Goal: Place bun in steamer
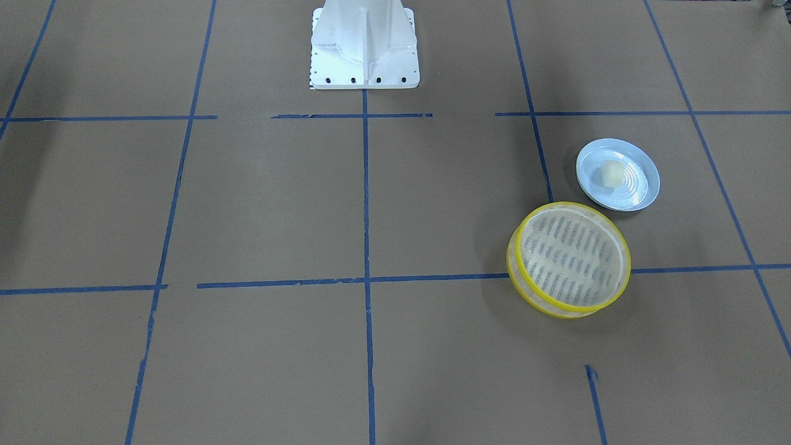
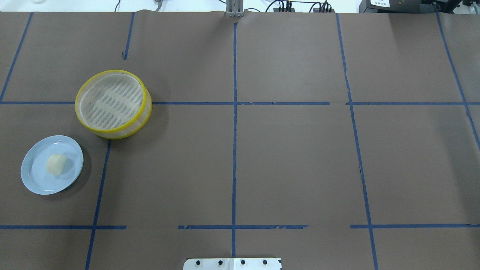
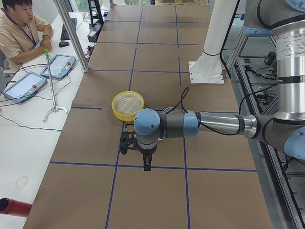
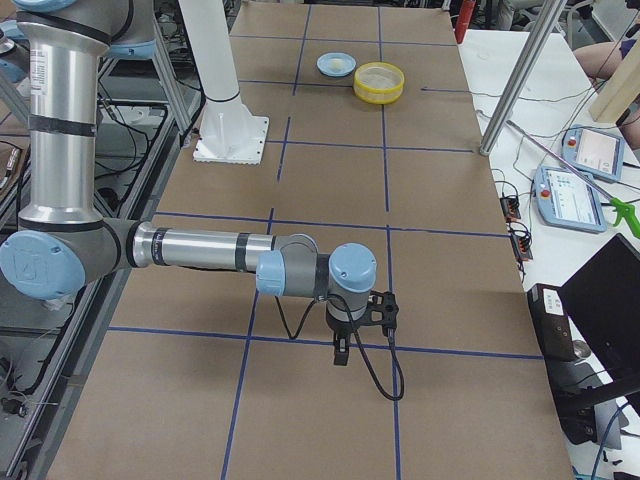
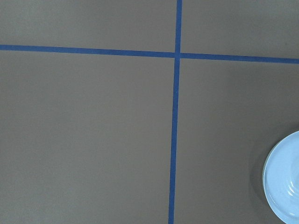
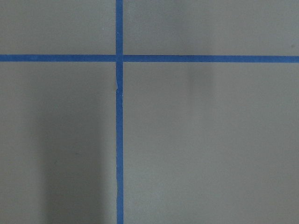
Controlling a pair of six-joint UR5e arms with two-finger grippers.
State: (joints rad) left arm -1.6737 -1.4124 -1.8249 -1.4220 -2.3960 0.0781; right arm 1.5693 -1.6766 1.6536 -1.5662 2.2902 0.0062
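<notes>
The cream-white bun [image 1: 610,174] lies on a pale blue plate [image 1: 642,198]. In the overhead view the bun [image 2: 56,164] and plate [image 2: 35,183] are at the left. The yellow-rimmed steamer [image 1: 568,259] stands beside the plate, apart from it, and shows nothing inside; it also shows in the overhead view [image 2: 113,104]. My left gripper [image 3: 147,164] hangs high above the table near the plate, seen only in the exterior left view; I cannot tell if it is open. My right gripper [image 4: 341,352] hangs far from them, seen only in the exterior right view; I cannot tell its state.
The table is covered in brown paper with blue tape lines [image 2: 234,150]. The robot's white base [image 1: 364,46] stands at the table's middle edge. The left wrist view catches only the plate's rim [image 5: 285,186]. An operator [image 3: 19,28] sits beyond the table with tablets.
</notes>
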